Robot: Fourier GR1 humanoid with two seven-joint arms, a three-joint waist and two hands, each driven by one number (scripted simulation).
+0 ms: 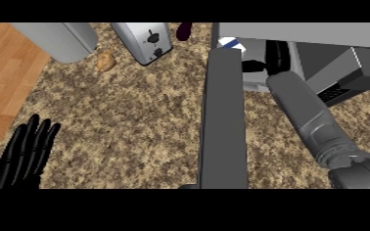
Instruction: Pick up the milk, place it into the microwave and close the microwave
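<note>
**Grey forearms, black hands**

The left hand (27, 149) is showing glossy black, slim fingers with pale highlights. The right forearm (307, 115) is showing as a smooth grey cylinder, ending in a darker ribbed joint; the right hand (274, 56) is black.

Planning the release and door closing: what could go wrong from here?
The black right hand reaches deep inside the grey microwave, so pulling back might tip the blue-and-white milk carton near the opening's edge. The open grey microwave door stands beside the right forearm; swinging it early could trap that arm.
</note>
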